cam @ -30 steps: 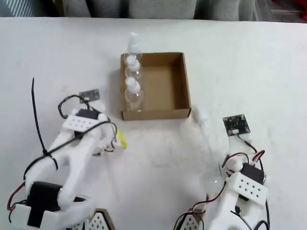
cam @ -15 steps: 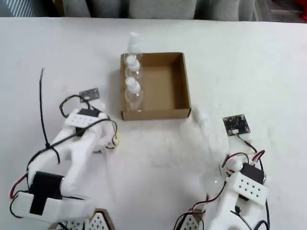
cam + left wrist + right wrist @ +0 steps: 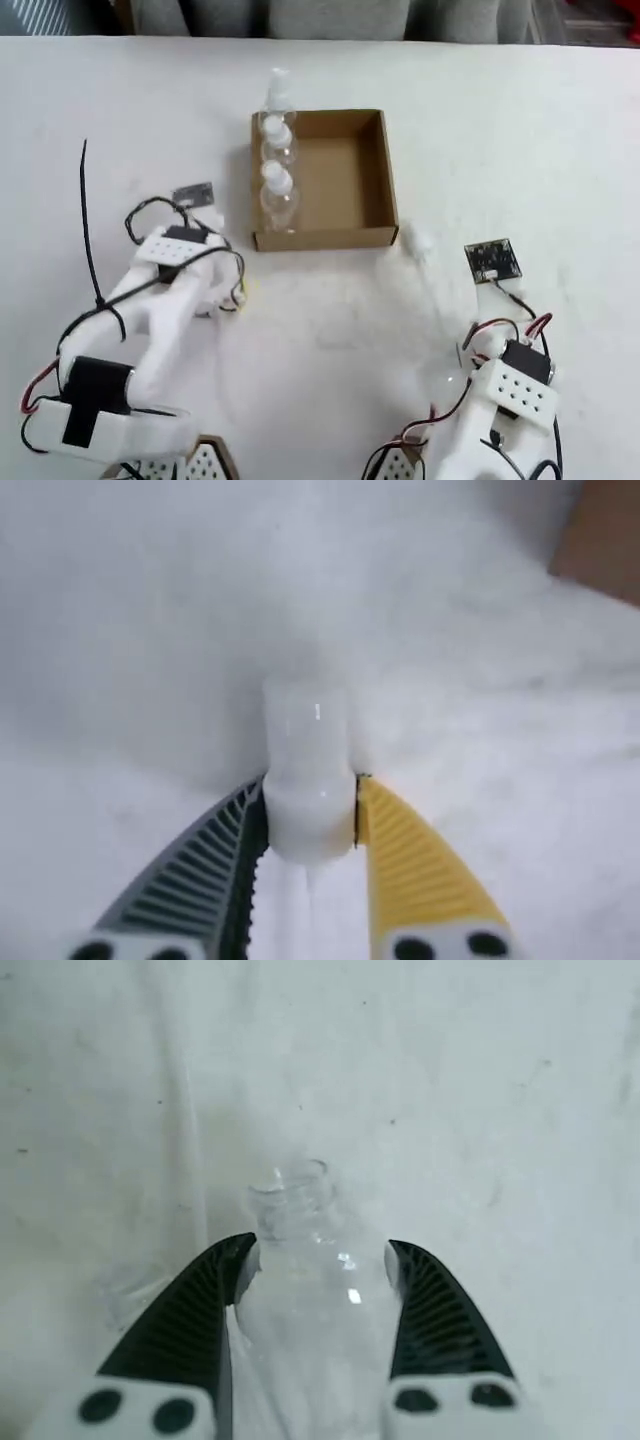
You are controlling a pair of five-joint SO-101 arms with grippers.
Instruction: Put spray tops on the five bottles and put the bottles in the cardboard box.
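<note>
Bottles are sitting in several spots in the high view. One capped bottle [image 3: 277, 135] and a second capped bottle [image 3: 278, 197] are resting inside the cardboard box [image 3: 325, 238], in a row along the wall nearer the left arm [image 3: 160, 300]. A third capped bottle [image 3: 277, 88] is sitting inside the box's far corner on that same side. The box is lying ahead of the left arm's wrist, apart from it. A loose spray top [image 3: 415, 240] is lying on the table just beside the box's near corner, ahead of the right arm [image 3: 505, 390].

In the left wrist view, the left gripper [image 3: 310, 815] is clenching a white spray top [image 3: 306, 760]. Its grey finger [image 3: 200, 880] and yellow finger [image 3: 420, 870] are pressing on the collar from either side, and the top's end is poking out past the fingertips over the table. A brown edge of the cardboard box is showing beyond the fingertips, off toward the yellow finger's side.

In the right wrist view, the right gripper [image 3: 320, 1252] is grasping a clear open bottle [image 3: 310, 1290]. Its dark fingers [image 3: 190, 1330] are hugging the bottle's shoulders on both sides. The bare neck, wearing no top, is pointing out past the fingertips over the table.
</note>
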